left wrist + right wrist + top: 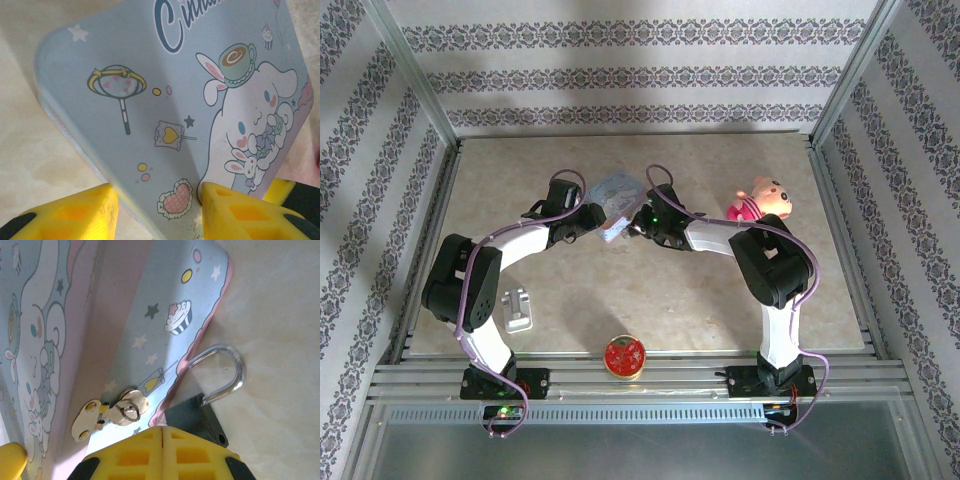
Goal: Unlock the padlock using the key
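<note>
The padlock (200, 419), small with a dark body, lies on the table against the rim of the pale blue tin (150, 335). Its silvery shackle (231, 374) arches away from the body, and its far end meets the tin's pink edge. My right gripper (162, 429) is shut, its yellow fingers pressed together right at the padlock's near end. The key is out of view. The tin's metal hasp (111, 411) sits just left of the padlock. My left gripper (156, 192) is part open around a corner of the tin (165, 100), one finger under the rim and one on the lid.
Both grippers (595, 222) (634, 224) meet at the tin (618, 196) mid-table. A silver bracket with a knob (517, 308) lies near left. A round red tin (623, 356) sits at the front edge. A pink plush toy (761, 200) sits at the right.
</note>
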You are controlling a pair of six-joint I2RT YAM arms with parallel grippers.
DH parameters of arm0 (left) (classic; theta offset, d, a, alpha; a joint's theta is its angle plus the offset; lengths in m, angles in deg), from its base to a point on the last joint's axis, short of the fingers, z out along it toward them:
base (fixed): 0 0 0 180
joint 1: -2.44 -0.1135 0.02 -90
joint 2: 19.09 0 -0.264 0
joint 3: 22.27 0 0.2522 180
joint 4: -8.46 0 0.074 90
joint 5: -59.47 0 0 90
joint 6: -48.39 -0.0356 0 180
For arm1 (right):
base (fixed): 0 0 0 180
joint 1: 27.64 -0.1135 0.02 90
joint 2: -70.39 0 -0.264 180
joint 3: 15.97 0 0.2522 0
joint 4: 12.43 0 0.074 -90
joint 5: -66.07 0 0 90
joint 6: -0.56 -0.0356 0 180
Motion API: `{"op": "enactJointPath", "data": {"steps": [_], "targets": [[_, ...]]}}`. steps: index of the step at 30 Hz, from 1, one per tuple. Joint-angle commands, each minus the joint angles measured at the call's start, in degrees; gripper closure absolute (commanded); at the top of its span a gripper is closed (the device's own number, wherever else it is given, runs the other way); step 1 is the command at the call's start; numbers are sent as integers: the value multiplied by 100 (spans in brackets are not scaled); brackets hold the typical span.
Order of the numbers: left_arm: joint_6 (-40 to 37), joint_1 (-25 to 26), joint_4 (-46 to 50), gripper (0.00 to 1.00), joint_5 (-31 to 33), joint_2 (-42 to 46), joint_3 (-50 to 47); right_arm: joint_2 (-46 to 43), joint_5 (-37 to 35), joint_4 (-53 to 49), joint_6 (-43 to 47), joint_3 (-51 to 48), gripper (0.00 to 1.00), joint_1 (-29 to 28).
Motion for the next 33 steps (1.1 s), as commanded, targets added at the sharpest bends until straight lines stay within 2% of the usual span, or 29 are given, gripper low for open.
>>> {"op": "enactJointPath", "data": {"steps": [1,8,10,14,19,23,26,30,33], "targets": [[-139,-23,1093,55,1,-212,-387,69,-195,15,-33,16,100,51],[-143,-43,1133,53,64,-161,-345,-377,-717,-624,405,-149,100,-29],[-148,-85,1144,52,15,-216,-285,-507,-849,-787,526,-183,97,-25],[-100,-321,1055,54,-120,-367,-230,-677,-920,-1065,886,-123,87,22],[-42,-582,908,55,-75,-416,-85,-630,-574,-1321,1287,91,78,205],[-66,-769,883,56,-29,-580,253,-429,-585,-1874,1680,597,67,237],[-169,-871,986,63,-34,-793,614,-316,-546,-2057,1971,963,58,302],[-265,-939,1076,63,8,-878,914,-141,-258,-2117,2379,1394,44,452],[-306,-960,1170,60,38,-885,1023,107,-10,-2142,2650,1804,39,565]]}}
